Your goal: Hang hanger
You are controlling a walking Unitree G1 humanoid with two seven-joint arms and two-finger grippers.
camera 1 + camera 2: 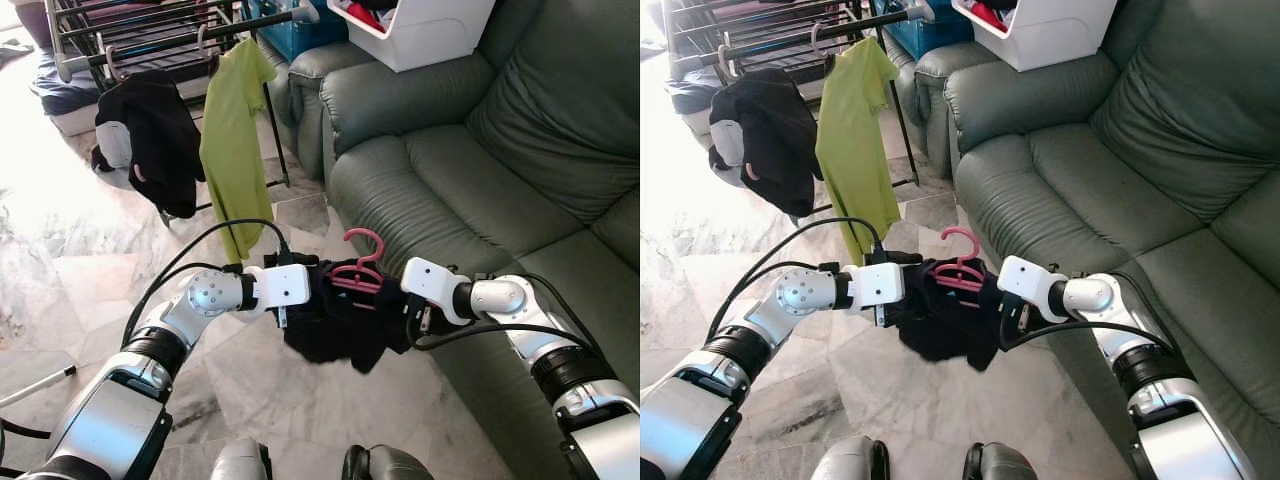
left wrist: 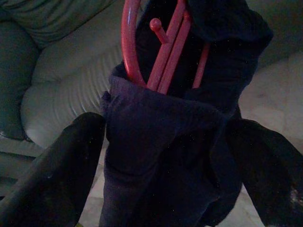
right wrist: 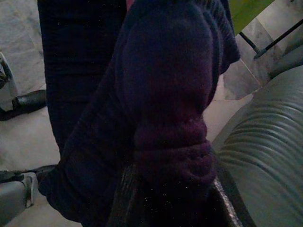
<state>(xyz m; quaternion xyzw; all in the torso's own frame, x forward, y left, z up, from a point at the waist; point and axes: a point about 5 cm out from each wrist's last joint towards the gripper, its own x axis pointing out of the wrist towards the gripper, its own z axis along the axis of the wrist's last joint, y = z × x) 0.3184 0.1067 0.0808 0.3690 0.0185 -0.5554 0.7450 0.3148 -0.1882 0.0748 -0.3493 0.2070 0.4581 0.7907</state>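
Note:
A pink plastic hanger (image 1: pixel 360 262) sticks up, hook uppermost, from a bunched dark navy garment (image 1: pixel 335 325) that I hold in mid-air in front of me. My left gripper (image 1: pixel 318 288) is open around the cloth on the left and my right gripper (image 1: pixel 392 305) grips it from the right. In the left wrist view the black fingers (image 2: pixel 52 179) stand wide open on both sides of the garment (image 2: pixel 165 142), with the hanger's bars (image 2: pixel 163 52) rising out of it. The right wrist view has the navy cloth (image 3: pixel 165 94) pinched between its fingers (image 3: pixel 128 198). The drying rack's rod (image 1: pixel 200 35) stands at the back left.
A green shirt (image 1: pixel 235 140) and a black garment (image 1: pixel 155 135) hang on the rack. A grey-green sofa (image 1: pixel 480 170) runs along the right, with a white bin (image 1: pixel 420 30) on its arm. Marble floor (image 1: pixel 260 390) lies below my arms.

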